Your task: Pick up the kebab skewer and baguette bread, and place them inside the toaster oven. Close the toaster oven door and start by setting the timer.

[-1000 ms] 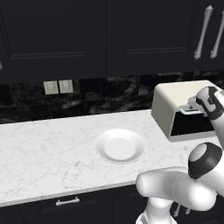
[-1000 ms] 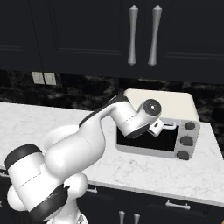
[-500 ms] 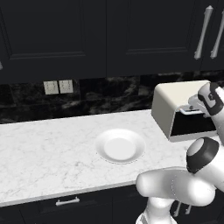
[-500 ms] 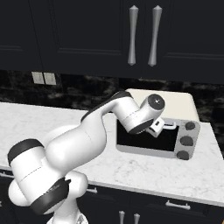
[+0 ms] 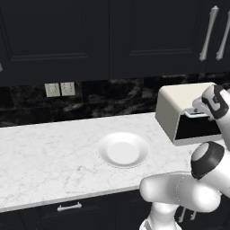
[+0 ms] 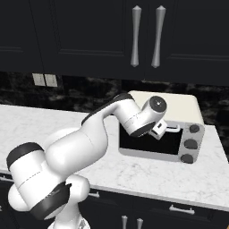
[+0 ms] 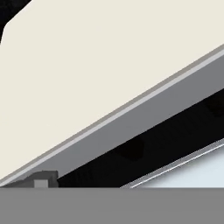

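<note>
Half the toaster oven (image 6: 179, 107) front hides behind the arm; its inside is too dark to read. It stands at the worktop's (image 5: 54, 148) right end. The gripper (image 6: 167, 129) is spread open at its door (image 6: 147, 143). The white plate (image 5: 123, 150) sits bare mid-worktop.

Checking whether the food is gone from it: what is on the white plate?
Nothing shows on the plate; its whole top is bare. Whether the food sits inside the toaster oven cannot be told: the arm covers much of the dark door.

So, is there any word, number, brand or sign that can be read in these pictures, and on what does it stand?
None can be read.
Cream-beige boxy toaster oven: its three dark round knobs carry no visible marks.
Pale wall outlet plates: blank.
</note>
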